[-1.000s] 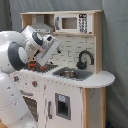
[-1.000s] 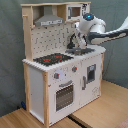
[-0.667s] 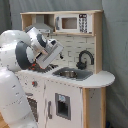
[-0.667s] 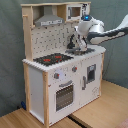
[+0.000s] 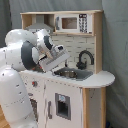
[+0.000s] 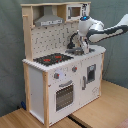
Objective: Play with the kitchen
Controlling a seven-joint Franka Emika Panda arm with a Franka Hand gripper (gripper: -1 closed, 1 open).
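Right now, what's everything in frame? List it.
kitchen: one, white and light wood, on a wooden floor
stovetop: one, black with red rings, at the second exterior view's left of the counter
sink: one, grey, in the counter
tap: one, black, behind the sink
hood: one, grey, above the stovetop
microwave: one, white, top shelf
oven door: one, white, below the stovetop
curtain: grey backdrop
arm: one, white, reaching over the sink
gripper: one, over the sink
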